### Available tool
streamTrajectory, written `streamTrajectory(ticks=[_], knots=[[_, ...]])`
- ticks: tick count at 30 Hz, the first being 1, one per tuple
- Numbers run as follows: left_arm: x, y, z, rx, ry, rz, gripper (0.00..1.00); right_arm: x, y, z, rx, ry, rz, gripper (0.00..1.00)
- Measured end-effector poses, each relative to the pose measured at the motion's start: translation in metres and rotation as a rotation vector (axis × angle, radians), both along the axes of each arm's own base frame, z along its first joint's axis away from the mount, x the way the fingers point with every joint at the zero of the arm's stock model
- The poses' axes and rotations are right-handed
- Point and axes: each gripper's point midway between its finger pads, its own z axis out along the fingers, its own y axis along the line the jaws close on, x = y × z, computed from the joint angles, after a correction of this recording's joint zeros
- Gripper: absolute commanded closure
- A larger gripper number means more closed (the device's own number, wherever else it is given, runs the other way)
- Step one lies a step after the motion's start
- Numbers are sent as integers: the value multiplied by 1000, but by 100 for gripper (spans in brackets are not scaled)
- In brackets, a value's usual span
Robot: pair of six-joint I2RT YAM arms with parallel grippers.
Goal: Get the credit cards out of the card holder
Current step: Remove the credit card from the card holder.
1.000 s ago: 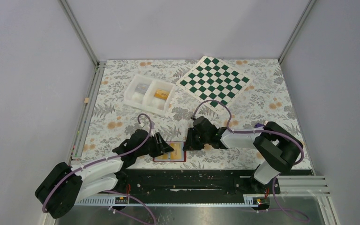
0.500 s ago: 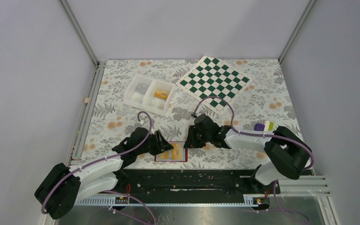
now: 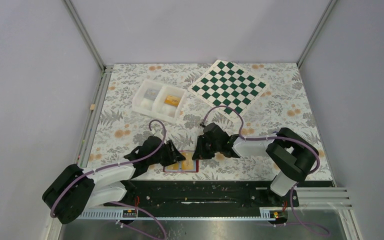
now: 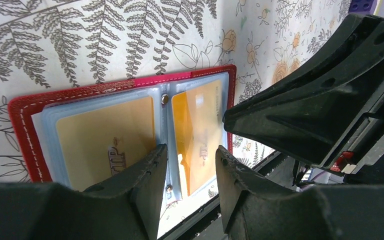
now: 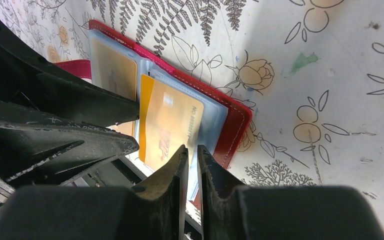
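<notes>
Pale grey walls (image 3: 195,30) close in on three sides, aluminium posts (image 3: 84,34) rise at the far corners, and even light falls on the fern-and-flower-patterned bench (image 3: 125,131)

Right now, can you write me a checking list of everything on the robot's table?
Surface: table, flowery pattern.
Job's things: red card holder lies open at the near edge; orange-yellow cards show in its clear sleeves.
Clutter: white tray, chessboard at the back.
Grippers: left gripper, fingers apart over the holder; right gripper, fingers nearly together at a sleeve, grip unclear.
Cables: purple cables arch up behind each gripper.
Surroundings: grey walls, metal frame.
</notes>
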Motion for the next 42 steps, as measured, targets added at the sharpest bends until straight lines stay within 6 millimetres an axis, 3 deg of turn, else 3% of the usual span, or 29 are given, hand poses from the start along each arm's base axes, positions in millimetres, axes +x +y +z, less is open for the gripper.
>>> streamTrajectory(ticks=[20,29,33,42], knots=[[0,-2,-2,21,0,42,63,1,5,-1,37,1,-7,83],[-6,0,-7,-54,18,83,83,1,6,-2,54,-1,-15,83],[-9,1,-6,-69,23,90,100,1,6,-2,57,0,-18,83],[-8,2,5,-104,2,111,100,1,6,-1,74,0,-26,75]])
